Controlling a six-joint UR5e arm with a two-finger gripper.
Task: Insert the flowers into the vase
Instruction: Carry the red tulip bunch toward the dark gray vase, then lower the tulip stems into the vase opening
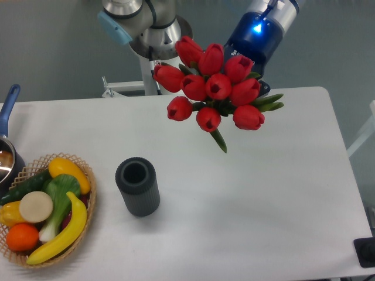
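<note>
Your flowers (212, 88) are a tight bunch of glossy red tulip buds, rounded and closed, with narrow green leaves pointing out to the right and one pointed leaf hanging below the bunch. You have them held in the air above the far middle of the bench (263, 193), clear of its surface, with the buds turned toward the camera. The gripper (258, 44) is behind the bunch at the end of a dark blue wrist showing a lit blue lamp; the buds cover the jaws, so you cannot tell from this view how they stand, though the bunch hangs from that point and rests on nothing else. Your vase (137, 186) stands upright on the bench well to the lower left of the flowers, apart from them: a dark grey cylinder with fine vertical ribs, a matt finish and an open round mouth facing up. The bunch is wider than that mouth. At the left edge sits a woven wicker basket (88, 202), near the vase but not touching it, filled with smooth toy produce, including a yellow banana (61, 234), an orange (22, 236), a green cucumber (26, 186) and a pale round slice (36, 206). A pot with a blue handle (8, 108) shows partly at the far left. The bench top is plain white and smooth.
</note>
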